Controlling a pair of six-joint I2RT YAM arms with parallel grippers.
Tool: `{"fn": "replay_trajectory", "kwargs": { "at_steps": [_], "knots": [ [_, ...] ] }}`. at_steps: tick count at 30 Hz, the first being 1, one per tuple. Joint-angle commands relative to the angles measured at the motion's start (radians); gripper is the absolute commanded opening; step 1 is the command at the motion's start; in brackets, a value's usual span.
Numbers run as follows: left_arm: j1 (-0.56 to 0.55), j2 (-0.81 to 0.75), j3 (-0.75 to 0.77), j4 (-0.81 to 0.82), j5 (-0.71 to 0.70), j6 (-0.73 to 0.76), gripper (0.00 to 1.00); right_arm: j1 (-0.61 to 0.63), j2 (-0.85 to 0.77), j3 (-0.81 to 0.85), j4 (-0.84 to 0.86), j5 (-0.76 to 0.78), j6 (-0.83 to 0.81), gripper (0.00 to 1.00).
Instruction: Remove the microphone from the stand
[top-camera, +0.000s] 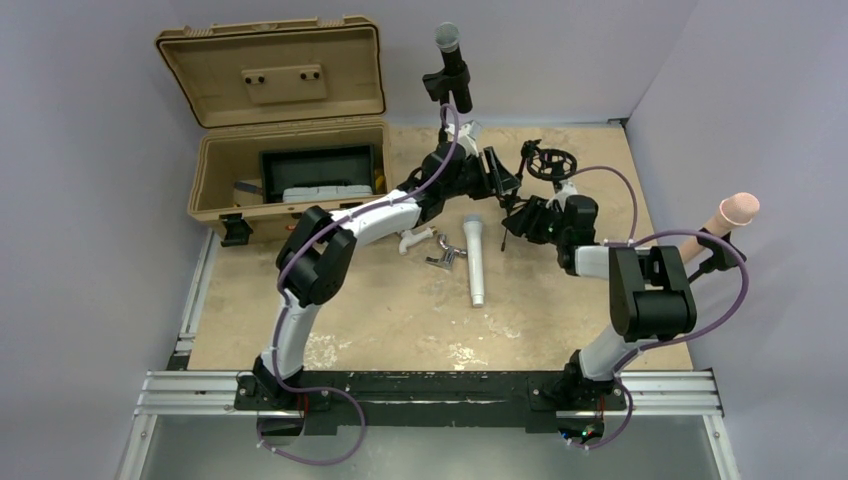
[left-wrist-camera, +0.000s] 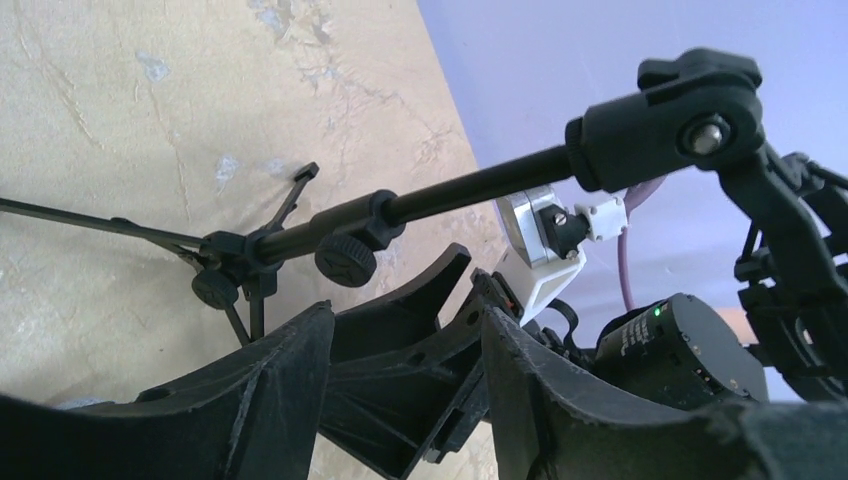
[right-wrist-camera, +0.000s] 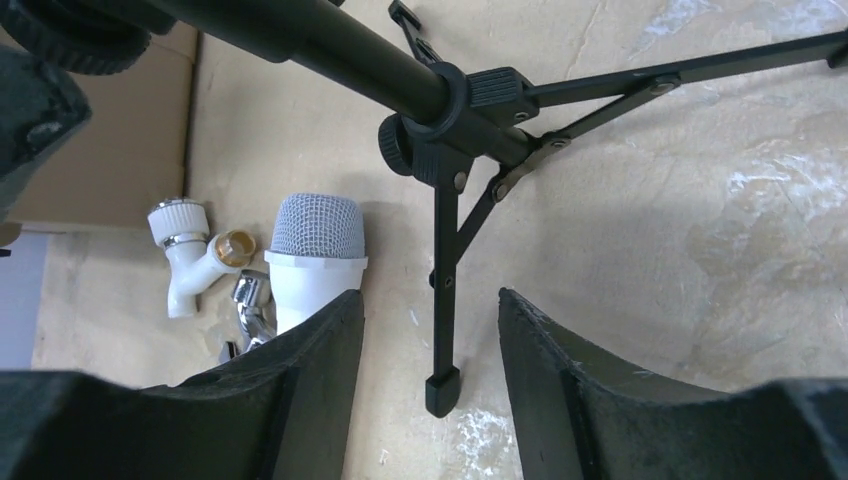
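A silver-white microphone (top-camera: 477, 262) with a grey mesh head lies flat on the table, apart from the stand; its head shows in the right wrist view (right-wrist-camera: 315, 238). The black tripod stand (left-wrist-camera: 450, 192) leans between my grippers, with its empty ring mount (top-camera: 552, 160) at the top. My left gripper (top-camera: 497, 176) is open and empty just below the stand's pole (left-wrist-camera: 408, 312). My right gripper (top-camera: 520, 222) is open, with one tripod leg (right-wrist-camera: 443, 300) standing between its fingers (right-wrist-camera: 430, 297), untouched.
An open tan case (top-camera: 290, 165) stands at the back left. A black microphone (top-camera: 452, 60) sits in a clip at the back wall. A pink-headed one (top-camera: 735, 210) is on the right. A white pipe fitting (right-wrist-camera: 190, 262) and a chrome part (top-camera: 443, 255) lie left of the silver microphone.
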Motion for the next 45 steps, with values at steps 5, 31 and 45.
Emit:
{"fn": "replay_trajectory", "kwargs": {
  "at_steps": [5, 31, 45],
  "knots": [
    [0.028, 0.059, 0.049, 0.091, 0.003, -0.083, 0.53, 0.032, 0.103, 0.054, 0.066, -0.016, 0.016, 0.41],
    [0.041, 0.157, 0.094, 0.284, 0.011, -0.319, 0.24, 0.044, 0.141, 0.071, 0.062, 0.007, 0.015, 0.08],
    [0.045, 0.157, 0.047, 0.313, 0.048, -0.816, 0.0, 0.052, 0.152, 0.079, 0.048, 0.046, 0.02, 0.0]
  ]
}}
